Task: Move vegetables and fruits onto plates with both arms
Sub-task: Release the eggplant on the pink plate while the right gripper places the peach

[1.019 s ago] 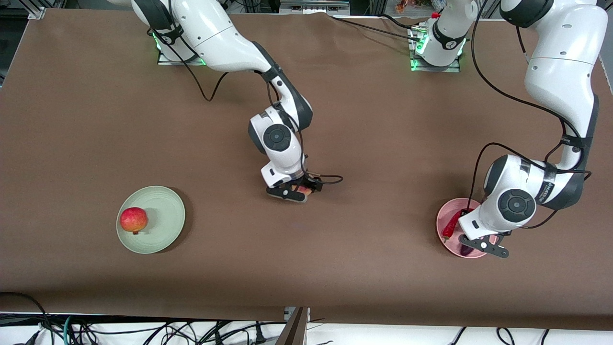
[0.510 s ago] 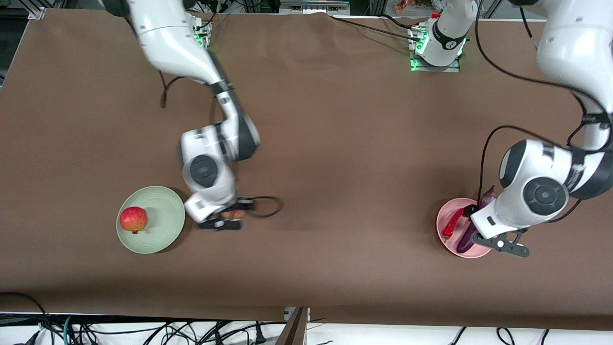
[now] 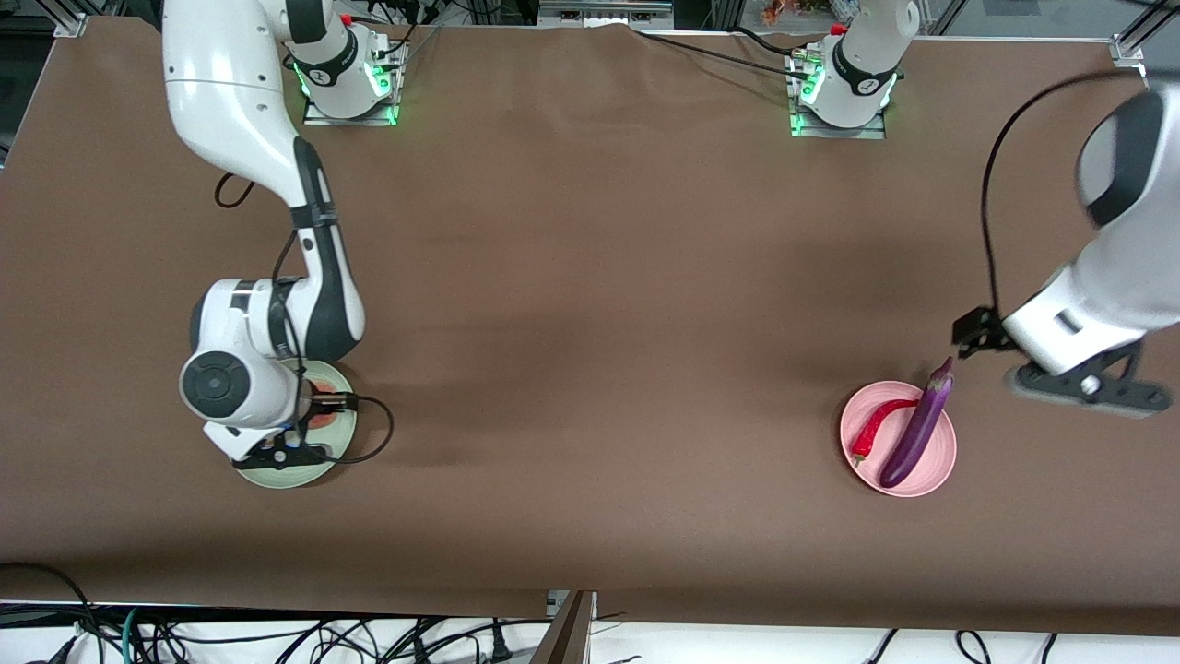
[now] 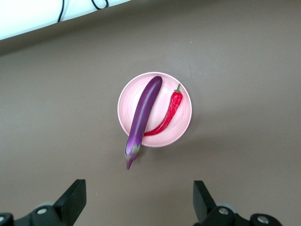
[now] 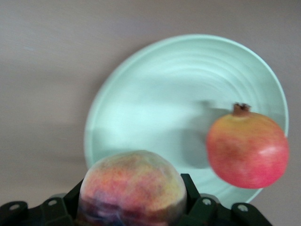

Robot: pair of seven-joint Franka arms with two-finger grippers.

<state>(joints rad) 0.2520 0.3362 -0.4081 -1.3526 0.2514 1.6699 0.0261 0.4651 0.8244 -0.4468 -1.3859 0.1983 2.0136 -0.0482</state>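
On the pale pink plate [image 3: 936,461] [image 4: 125,101] the purple eggplant [image 3: 915,430] [image 4: 143,113] lies beside the red chili pepper [image 3: 874,426] [image 4: 168,115], with the eggplant's stem end sticking out past the rim. My left gripper [image 4: 139,200] [image 3: 1080,384] hangs open and empty high above that plate's edge. My right gripper [image 5: 132,200] [image 3: 312,421] is shut on the orange-pink peach [image 5: 131,183] [image 3: 319,413], over the pale green plate [image 5: 164,84] [image 3: 339,438]. The red-yellow fruit [image 5: 247,146] stands on that plate; in the front view the right wrist hides it.
Brown table cover [image 3: 599,369] runs between the two plates. Both arm bases [image 3: 834,92] stand at the table's edge farthest from the front camera. Cables hang below the nearest edge.
The right arm has carried the peach from the table's middle to above the green plate. The left gripper has opened, let go of the eggplant, and risen away from the pink plate.
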